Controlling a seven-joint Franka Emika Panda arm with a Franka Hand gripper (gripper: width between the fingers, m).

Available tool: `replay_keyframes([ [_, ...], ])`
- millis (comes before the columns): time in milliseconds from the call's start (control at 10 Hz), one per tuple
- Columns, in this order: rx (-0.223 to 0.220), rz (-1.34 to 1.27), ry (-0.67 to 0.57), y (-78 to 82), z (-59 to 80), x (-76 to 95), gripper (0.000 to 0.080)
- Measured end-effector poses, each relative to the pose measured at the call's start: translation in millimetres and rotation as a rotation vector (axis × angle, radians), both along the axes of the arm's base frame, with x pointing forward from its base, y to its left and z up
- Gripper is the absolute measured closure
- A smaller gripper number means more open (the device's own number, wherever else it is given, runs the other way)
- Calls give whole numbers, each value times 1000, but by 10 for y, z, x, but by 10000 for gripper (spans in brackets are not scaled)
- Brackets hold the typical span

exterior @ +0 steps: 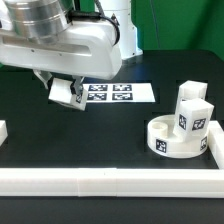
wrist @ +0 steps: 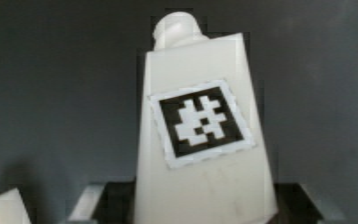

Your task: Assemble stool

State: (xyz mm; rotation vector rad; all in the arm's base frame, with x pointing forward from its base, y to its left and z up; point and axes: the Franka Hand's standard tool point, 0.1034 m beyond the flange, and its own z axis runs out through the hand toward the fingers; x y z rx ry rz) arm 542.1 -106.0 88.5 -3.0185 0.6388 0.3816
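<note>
As it hangs now: white blocky plastic leg, pinched by the fingers, upper left of the exterior view, just beside the marker board at that board's left end.
Fingers: pressed onto two opposite sides of the leg, with no gap showing in the wrist view.
Orientation: the tapered body runs away from the wrist camera. The black-and-white square tag faces the lens and the rounded peg is at the narrow far end.
Desk contact: the leg looks lifted off the black desk, but I can't confirm the gap.
Seat: round thick white plastic disc seat, lower right of the exterior view, near the long white border rail and well apart from the held leg.
Other leg: a second white leg stands tilted in the seat.
Weight: judged light, as it is a small plastic part and should put no strain on the grip.
Stiffness: judged rigid, so it shouldn't deform under squeeze.
Surface: smooth plastic, likely slippery. The taper could let it slide out toward the narrow end.
Hold point: on the wide half, across flat opposite faces, leaving the peg end free for a socket.
Risk: the leg could twist between the fingers if the peg meets the socket off-axis.
</note>
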Motion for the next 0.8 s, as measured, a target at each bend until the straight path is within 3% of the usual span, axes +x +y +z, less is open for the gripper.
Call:
replay_keyframes([
  [200,-60,13,-144,11,-4,80,472],
  [400,-88,-5,-249,210,134,125,472],
  [600,-89,-20,-327,469,330,152,472],
  [800,-92,-16,-321,442,297,138,472],
])
